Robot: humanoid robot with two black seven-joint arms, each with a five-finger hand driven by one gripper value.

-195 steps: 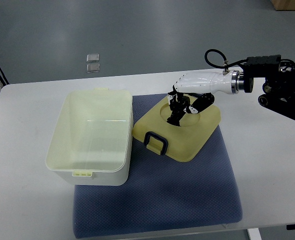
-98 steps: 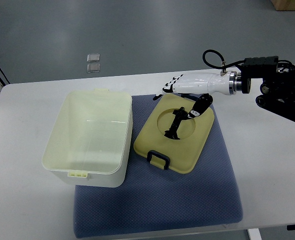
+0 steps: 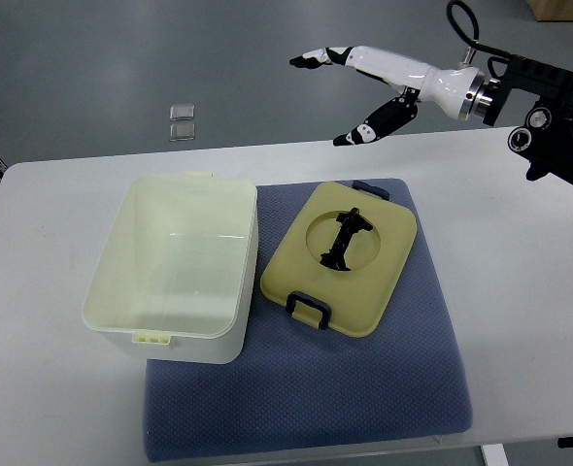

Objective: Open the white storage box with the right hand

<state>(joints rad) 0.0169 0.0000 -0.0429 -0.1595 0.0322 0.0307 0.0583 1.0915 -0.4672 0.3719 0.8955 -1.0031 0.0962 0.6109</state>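
1. One blue mat (image 3: 306, 388) is laid at the near edge of one white table (image 3: 520, 291).
2. One open white box (image 3: 175, 267) is set on the mat's left side; one lid (image 3: 340, 257), with two dark latches, is laid flat just beside it.
3. One right hand (image 3: 364, 83) is held above the far edge, fingers spread, nothing held.
4. Two small clear items (image 3: 181, 121) are seen on the grey floor (image 3: 92, 68) beyond.

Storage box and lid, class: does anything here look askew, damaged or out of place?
Nothing is damaged. The lid lies flat but skewed on the blue mat, beside the open storage box. The right hand, open, is clear of both.
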